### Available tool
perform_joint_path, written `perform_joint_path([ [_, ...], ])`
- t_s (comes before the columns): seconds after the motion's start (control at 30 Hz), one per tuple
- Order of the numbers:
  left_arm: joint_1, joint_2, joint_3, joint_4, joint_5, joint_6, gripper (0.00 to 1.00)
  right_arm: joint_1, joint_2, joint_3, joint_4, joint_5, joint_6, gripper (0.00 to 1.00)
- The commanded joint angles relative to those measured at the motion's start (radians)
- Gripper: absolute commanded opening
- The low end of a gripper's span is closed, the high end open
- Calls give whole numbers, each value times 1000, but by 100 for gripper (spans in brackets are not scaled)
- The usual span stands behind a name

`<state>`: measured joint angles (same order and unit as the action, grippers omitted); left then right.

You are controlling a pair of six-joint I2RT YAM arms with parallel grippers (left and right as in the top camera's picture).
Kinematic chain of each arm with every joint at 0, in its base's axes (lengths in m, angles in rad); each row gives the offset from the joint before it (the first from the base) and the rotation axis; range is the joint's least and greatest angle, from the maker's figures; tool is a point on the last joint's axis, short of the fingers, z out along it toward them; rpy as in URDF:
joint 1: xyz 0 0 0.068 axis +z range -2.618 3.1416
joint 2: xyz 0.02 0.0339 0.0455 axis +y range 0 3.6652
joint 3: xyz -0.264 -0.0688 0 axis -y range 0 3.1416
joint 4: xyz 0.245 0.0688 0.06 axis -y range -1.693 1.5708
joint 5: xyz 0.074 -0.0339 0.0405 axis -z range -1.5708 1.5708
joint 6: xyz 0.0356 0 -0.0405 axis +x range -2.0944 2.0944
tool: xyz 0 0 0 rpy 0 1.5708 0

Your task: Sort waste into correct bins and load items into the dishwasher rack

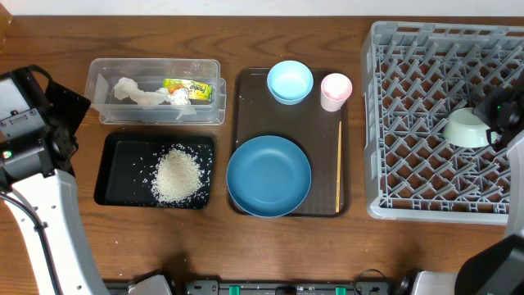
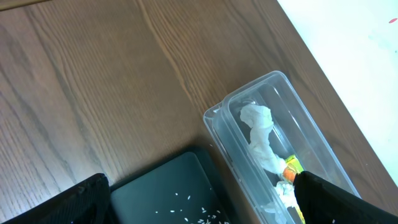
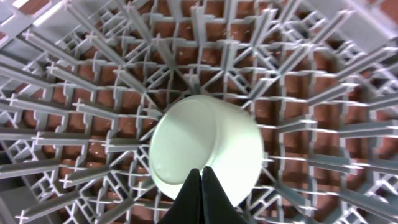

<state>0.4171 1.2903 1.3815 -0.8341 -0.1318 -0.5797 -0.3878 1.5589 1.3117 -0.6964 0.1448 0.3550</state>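
My right gripper [image 3: 201,177] is shut on nothing, its fingertips at the outside of the mint green bowl [image 3: 186,146]. The bowl [image 1: 467,129] rests tilted in the grey dishwasher rack [image 1: 409,123]. My left gripper [image 2: 199,211] stands open at the table's left, above the corner where the black tray [image 1: 115,160] meets the clear tub [image 1: 155,62]. Rice [image 1: 178,174] lies heaped in the black tray. Tissue [image 1: 135,93] and a yellow-green wrapper [image 1: 190,88] lie in the tub. The dark blue plate [image 1: 268,176], light blue bowl [image 1: 290,80], pink cup [image 1: 336,88] and chopsticks [image 1: 339,164] are on the brown tray [image 1: 246,106].
The brown serving tray sits between the two bins and the rack. In the left wrist view the tub [image 2: 311,124] with its tissue [image 2: 261,134] runs along the table's far edge, and bare wood lies left of it.
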Motion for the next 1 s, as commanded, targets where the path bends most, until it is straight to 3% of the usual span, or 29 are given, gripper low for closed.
perform_joint_path([
  [0.0, 5, 4, 10, -3, -11, -5, 96, 3, 66, -4, 7, -44, -13, 1],
  [0.4, 5, 4, 10, -3, -11, -5, 96, 3, 227, -4, 20, 50, -38, 1],
  [0.67, 5, 4, 10, -3, -11, -5, 96, 2, 158, -3, 3, 163, -11, 1],
  [0.97, 4, 4, 10, -3, -11, -5, 96, 2, 49, -3, -31, 159, 34, 1],
])
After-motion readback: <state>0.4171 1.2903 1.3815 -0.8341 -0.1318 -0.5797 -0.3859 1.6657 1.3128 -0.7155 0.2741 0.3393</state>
